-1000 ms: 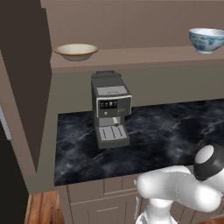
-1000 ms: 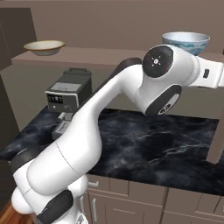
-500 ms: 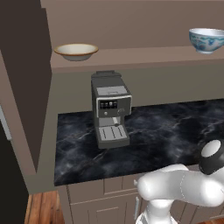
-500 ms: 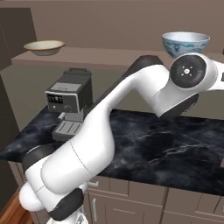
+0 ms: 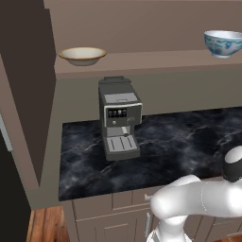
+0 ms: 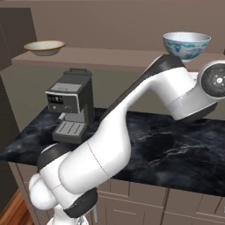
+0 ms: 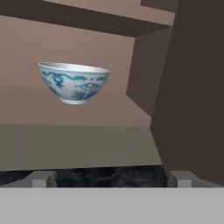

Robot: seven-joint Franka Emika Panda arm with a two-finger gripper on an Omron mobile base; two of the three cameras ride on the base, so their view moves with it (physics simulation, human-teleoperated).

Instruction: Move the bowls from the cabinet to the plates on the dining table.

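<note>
Reaching right, elbow bent | tool [image 7: 112, 178] level, fingers apart, empty | facing floral bowl [image 7: 73, 82] on shelf [image 7: 87, 111]

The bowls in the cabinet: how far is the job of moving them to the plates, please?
Nothing looks done yet. The cream bowl and the blue-patterned bowl both stand on the cabinet shelf, above the coffee machine on the black counter. In hand: the hand view faces the patterned bowl, with the tool low before the shelf and holding nothing. Left: grasp and carry each bowl to a plate.
</note>
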